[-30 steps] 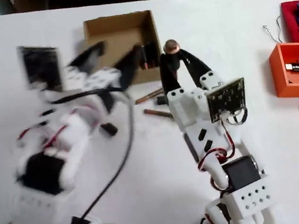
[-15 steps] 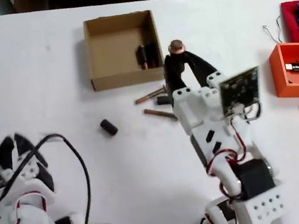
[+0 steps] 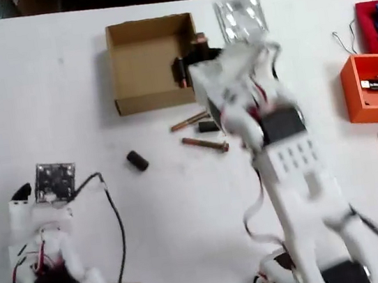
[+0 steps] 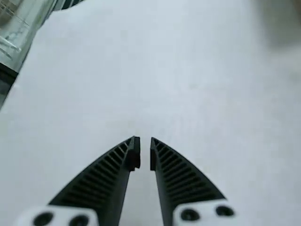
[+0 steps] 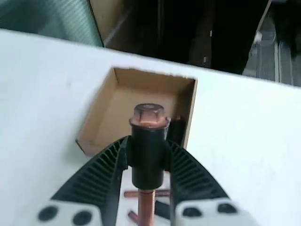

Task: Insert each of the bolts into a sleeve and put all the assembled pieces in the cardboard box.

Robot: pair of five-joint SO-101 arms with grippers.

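Note:
My right gripper [image 5: 148, 147] is shut on a black sleeve [image 5: 148, 162] with a copper bolt [image 5: 149, 117] through it, held upright at the near right corner of the cardboard box [image 5: 108, 101]. From above, that gripper [image 3: 199, 50] hovers at the right wall of the cardboard box [image 3: 148, 99], and two assembled pieces lie inside. Two loose bolts [image 3: 188, 122] [image 3: 205, 144] and two loose sleeves [image 3: 137, 161] [image 3: 208, 126] lie in front of the box. My left gripper [image 4: 142, 151] is shut on nothing above bare table at the front left [image 3: 20, 195].
An orange bin [image 3: 375, 110] and a red cloth [image 3: 373, 20] sit at the right edge of the table. A black cable [image 3: 116, 222] trails from the left arm. Open white table lies left of the box and in the middle.
The left arm has pulled back from the box to the front left and its gripper has shut. The right arm has carried the sleeved bolt forward to the box's right side.

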